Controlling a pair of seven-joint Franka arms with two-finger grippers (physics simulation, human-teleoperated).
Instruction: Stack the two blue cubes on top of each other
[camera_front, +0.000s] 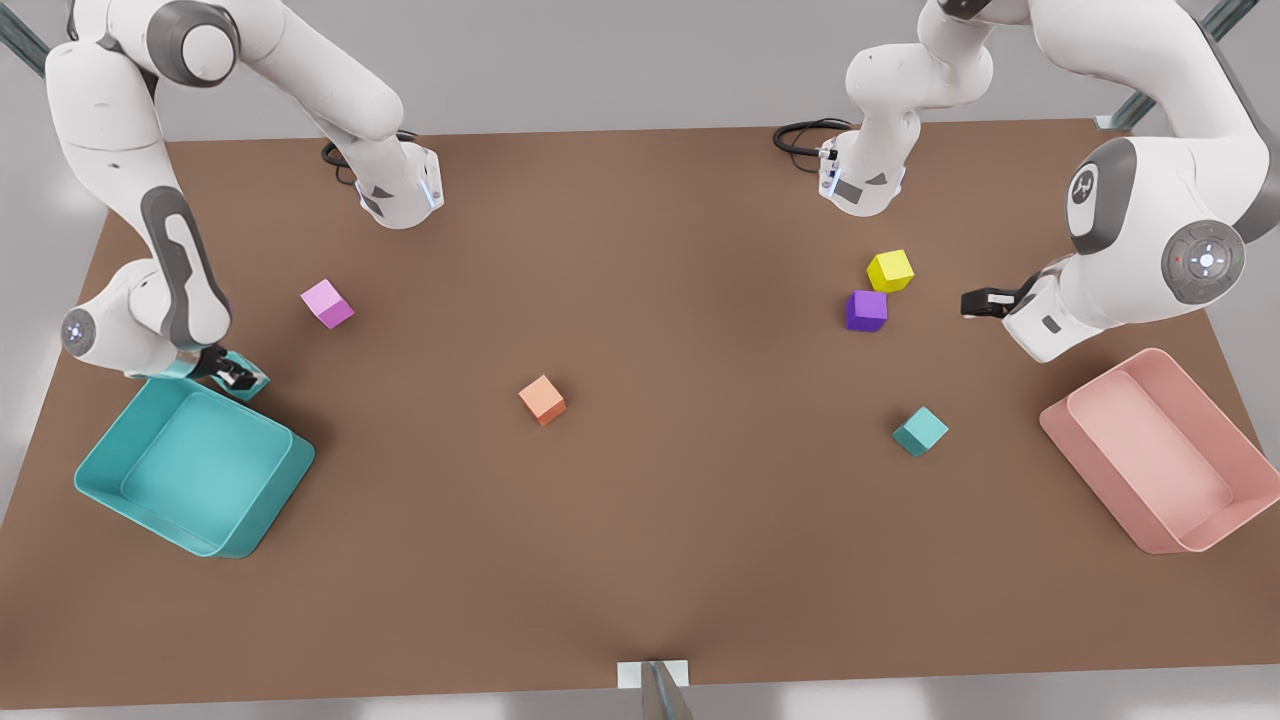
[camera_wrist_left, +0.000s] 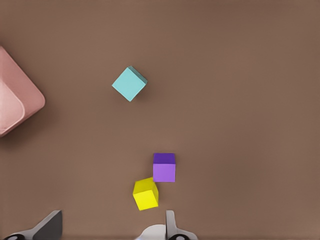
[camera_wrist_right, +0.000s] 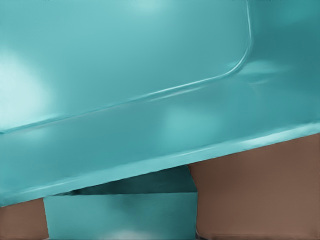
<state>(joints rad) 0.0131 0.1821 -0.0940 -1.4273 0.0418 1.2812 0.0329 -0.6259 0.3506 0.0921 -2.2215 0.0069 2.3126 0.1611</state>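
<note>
Over at the front view's left, the right gripper (camera_front: 235, 375) sits low against the back wall of the teal bin (camera_front: 258, 520), right at the second blue cube (camera_front: 252, 386). It has hold of that cube. In its wrist view the cube (camera_wrist_right: 120, 217) lies hard against the bin wall (camera_wrist_right: 150, 140).

The left gripper (camera_front: 975, 302) hangs open on the front view's right and holds nothing, waiting beside the purple cube (camera_front: 866, 311) and the yellow cube (camera_front: 890, 270).

The first blue cube (camera_front: 921, 431) lies alone on the table (camera_front: 640, 560), between those two cubes and the pink bin (camera_front: 1075, 445), well apart from its twin.

My worry is the bin. Cube and wall are nearly the same colour and they touch, so a lift could snag the rim or drag the bin along.

The target cube is also turned on the table, so a badly squared placement could leave the top cube overhanging and let it slide off.

All the cubes look matte, plain and sharp-edged. The bins are smooth, glossy and round-cornered, and the table is flat brown.
</note>
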